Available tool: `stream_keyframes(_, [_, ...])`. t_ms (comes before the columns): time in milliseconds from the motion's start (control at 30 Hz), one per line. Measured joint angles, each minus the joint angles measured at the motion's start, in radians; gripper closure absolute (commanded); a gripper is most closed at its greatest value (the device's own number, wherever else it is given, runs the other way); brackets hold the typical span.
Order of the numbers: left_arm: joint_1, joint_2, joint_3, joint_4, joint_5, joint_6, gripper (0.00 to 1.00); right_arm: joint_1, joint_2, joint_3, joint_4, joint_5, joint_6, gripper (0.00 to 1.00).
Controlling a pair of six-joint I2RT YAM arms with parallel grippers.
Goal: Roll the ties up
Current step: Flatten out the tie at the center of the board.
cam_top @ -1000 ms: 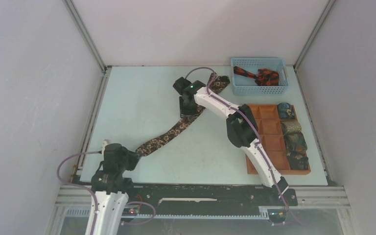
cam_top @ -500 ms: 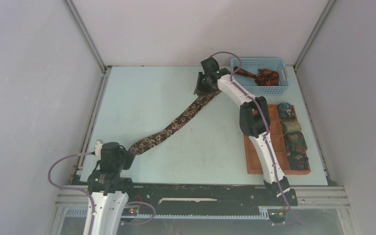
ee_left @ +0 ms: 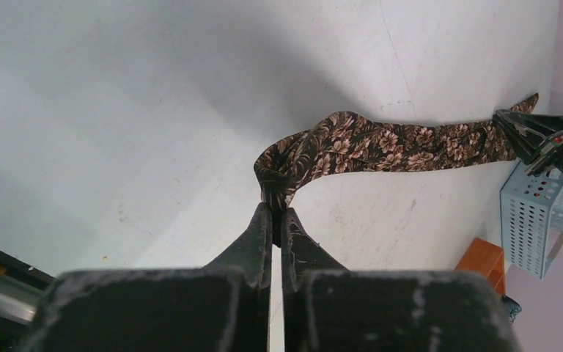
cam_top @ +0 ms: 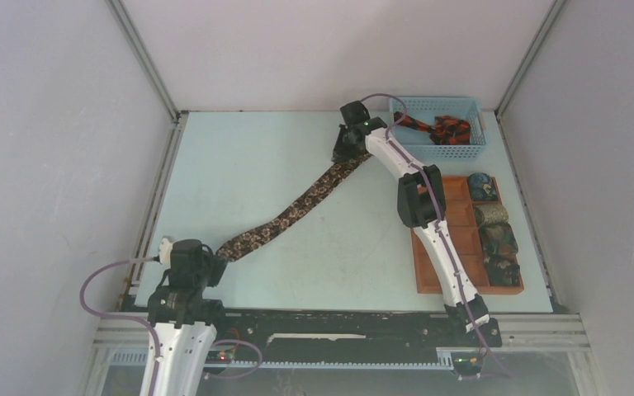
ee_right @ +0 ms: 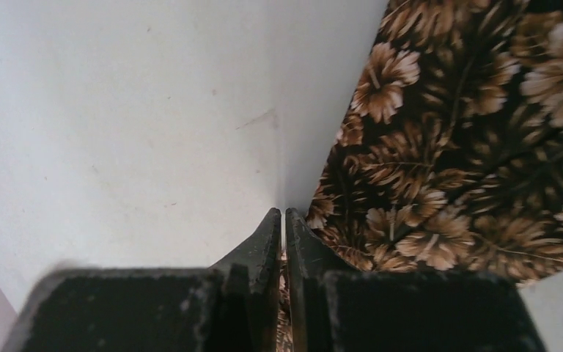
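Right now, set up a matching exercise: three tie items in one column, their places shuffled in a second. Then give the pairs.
Items
1. brown floral tie
2. black and red-orange tie
3. rolled ties

Places
A. in the compartments of the orange-brown tray
B. gripped near one end by the left tool, with the right tool near the other end
C. in the blue mesh basket

Pairs: 1-B, 2-C, 3-A

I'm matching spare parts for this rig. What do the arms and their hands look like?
Both the left arm and right arm have white links joined by black joints, with a lilac cable running along each. A green light glows near the right wrist. The left hand and right hand are black, each with two tapered fingers on a scuffed block.
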Motion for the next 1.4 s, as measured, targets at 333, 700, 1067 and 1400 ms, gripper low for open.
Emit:
stream_keyframes(333, [0.000, -0.004, 0.000, -0.013, -0.019, -0.011, 1.00, -0.061, -0.050, -0.063, -0.034, 0.097, -0.032, 0.95])
stream_keyframes(700, [0.000, -0.010, 0.000, -0.021, -0.036, -0.026, 1.00, -0.103, -0.053, -0.026, -0.075, 0.178, -0.082, 0.91])
stream_keyframes(1067, [0.000, 0.107, 0.000, 0.046, -0.038, -0.008, 0.29, 0.085, -0.539, -0.529, 0.119, 0.146, -0.197, 0.92])
stream_keyframes(1400, [0.012, 0.135, 0.105, 0.023, -0.140, 0.023, 0.45, 0.311, -0.689, -0.839, 0.288, 0.051, -0.195, 1.00])
